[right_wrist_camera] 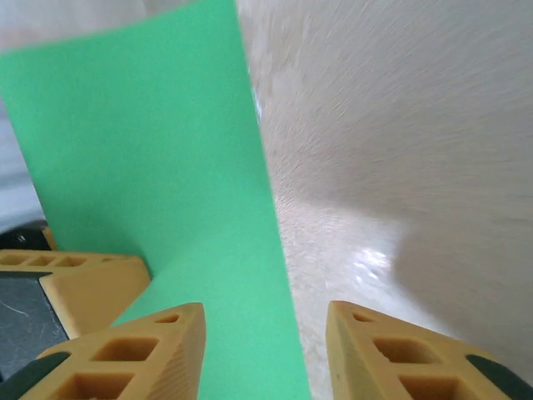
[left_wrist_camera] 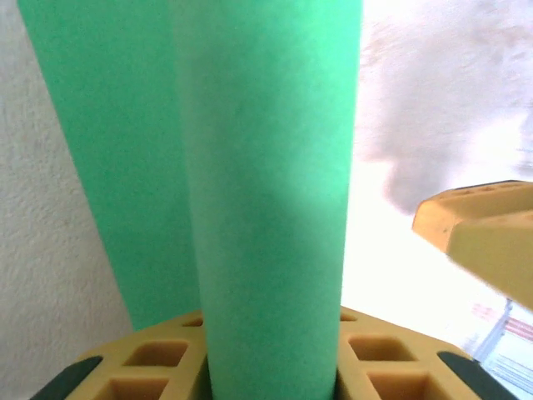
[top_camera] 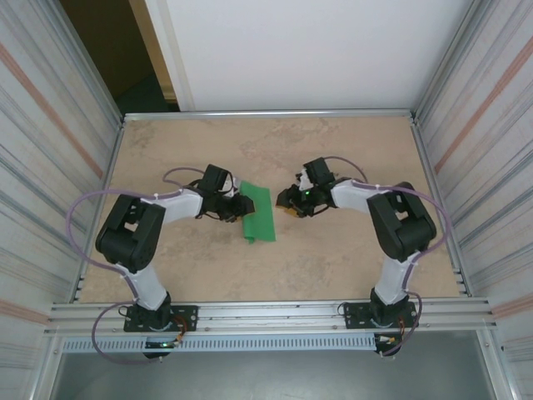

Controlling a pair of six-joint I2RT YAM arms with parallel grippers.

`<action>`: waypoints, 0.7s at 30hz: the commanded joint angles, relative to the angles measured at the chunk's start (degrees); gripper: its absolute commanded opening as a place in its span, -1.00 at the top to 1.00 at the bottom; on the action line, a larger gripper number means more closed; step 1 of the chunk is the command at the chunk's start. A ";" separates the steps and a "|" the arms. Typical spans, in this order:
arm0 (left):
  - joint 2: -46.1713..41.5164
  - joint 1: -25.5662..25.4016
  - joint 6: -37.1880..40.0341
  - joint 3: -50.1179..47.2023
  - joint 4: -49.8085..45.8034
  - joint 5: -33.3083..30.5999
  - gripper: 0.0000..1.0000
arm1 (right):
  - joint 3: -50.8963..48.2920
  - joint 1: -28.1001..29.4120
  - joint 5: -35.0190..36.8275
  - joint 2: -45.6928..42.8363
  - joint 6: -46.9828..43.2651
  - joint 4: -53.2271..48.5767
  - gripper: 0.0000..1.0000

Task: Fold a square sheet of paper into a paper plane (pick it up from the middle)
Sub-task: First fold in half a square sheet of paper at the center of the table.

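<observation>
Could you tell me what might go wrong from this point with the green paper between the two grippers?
1. The left gripper has its fingers on either side of a raised fold of the square sheet of paper; squeezing there may press in a stray crease.
2. The right gripper is open with the sheet's edge partway into its gap, so a pinch could slip off or tear it.
3. Both grippers sit close together at the sheet; their fingers might collide.

Black-and-white arms [top_camera: 137,237], lilac cables [top_camera: 70,223], yellow latticed tool fingers [right_wrist_camera: 125,358]
</observation>
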 commanded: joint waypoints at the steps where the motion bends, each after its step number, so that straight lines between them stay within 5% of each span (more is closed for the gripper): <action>1: -6.46 1.90 0.43 -0.47 4.86 5.48 0.35 | -2.98 -3.44 -0.56 -7.94 1.49 5.31 -0.01; 9: -11.26 4.71 -7.83 2.26 15.40 17.64 0.36 | -2.84 -6.89 -9.19 -14.29 2.90 11.71 -0.56; 21: -9.38 4.63 -19.12 7.27 25.83 25.99 0.36 | 1.75 -2.29 -16.82 -10.52 5.81 21.51 -0.84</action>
